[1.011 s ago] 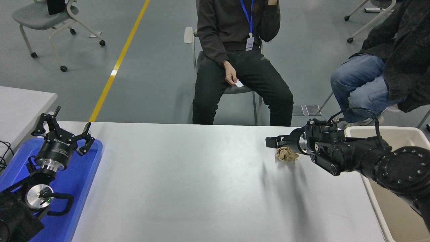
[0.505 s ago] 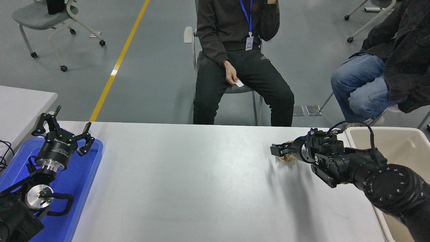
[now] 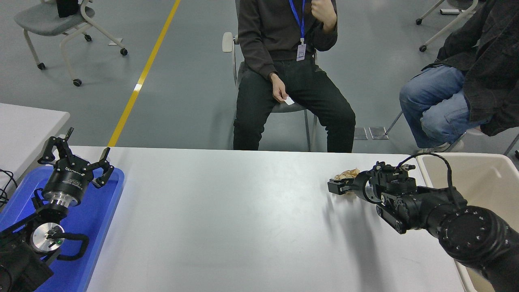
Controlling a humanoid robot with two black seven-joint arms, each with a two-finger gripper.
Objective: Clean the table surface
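The table surface point(image 3: 227, 219) is a wide white-grey tabletop. A crumpled brown paper wad point(image 3: 347, 174) lies on it near the far right edge. My right gripper point(image 3: 335, 187) comes in from the right, low over the table and right against the wad, covering part of it. The wad sticks out behind the gripper. My left gripper point(image 3: 75, 156) is parked open and empty over the blue tray point(image 3: 101, 211) at the lower left.
A beige bin point(image 3: 486, 170) stands off the table's right end, close behind my right arm. A smaller white table point(image 3: 24, 121) is at the left. Two people sit at the far side: one in black trousers point(image 3: 292, 97), one in jeans point(image 3: 438, 101).
My right gripper has come down from just above the paper wad to table level at it. The wad now shows mostly behind the gripper. The left arm has not moved.
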